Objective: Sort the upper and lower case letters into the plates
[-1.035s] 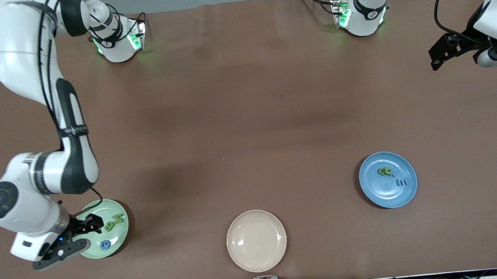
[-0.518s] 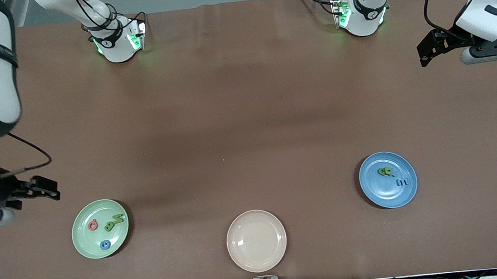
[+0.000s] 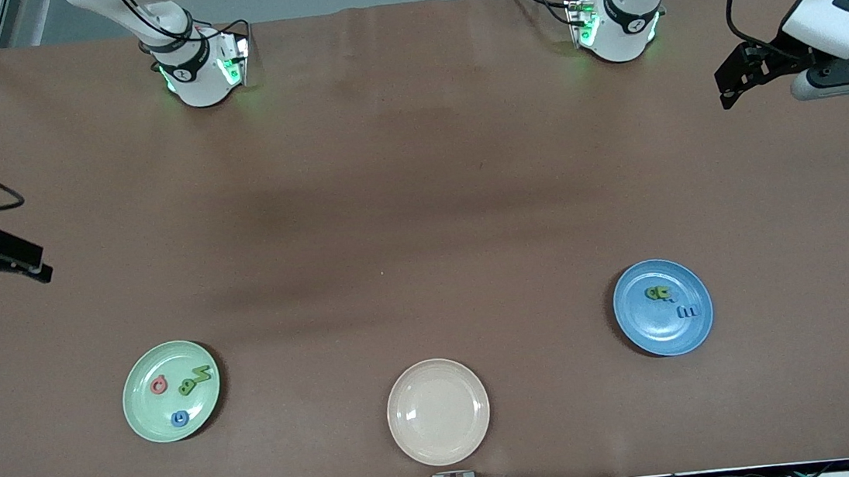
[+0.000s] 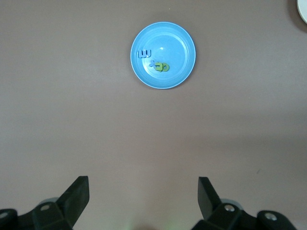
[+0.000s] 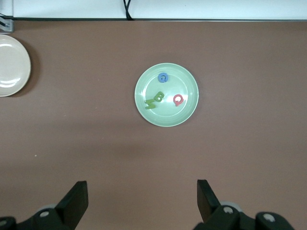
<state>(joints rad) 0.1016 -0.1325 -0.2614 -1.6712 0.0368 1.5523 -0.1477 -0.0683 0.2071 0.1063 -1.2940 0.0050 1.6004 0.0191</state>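
Both my grippers are up in the air with nothing in them. My right gripper point(image 3: 26, 265) is over bare table at the right arm's end, and in its wrist view the fingers point(image 5: 76, 200) are spread wide with only brown tabletop between them. My left gripper point(image 3: 736, 80) is over bare table at the left arm's end, and its fingers point(image 4: 76, 195) are spread wide too, holding nothing.

The pale green plate point(image 3: 143, 375) sits toward the right arm's end of the table. Four letters lie in it: a red one point(image 3: 159, 385), a green B point(image 3: 188, 387) with a green N point(image 3: 204, 373) touching it, and a blue G point(image 3: 179, 419), which is the nearest to the front camera. From the right wrist view the same plate point(image 5: 184, 84) has all four clustered around its middle.

The blue plate point(image 3: 697, 337) is toward the left arm's end. It has a green letter pair point(image 3: 659, 293), hard to read, a tiny blue x point(image 4: 151, 63) right beside it and a blue m point(image 3: 687, 312) near it.

The cream-beige plate point(image 3: 438, 412) sits between the two, closest to the front camera. No letters are loose on the table point(image 3: 420, 192).
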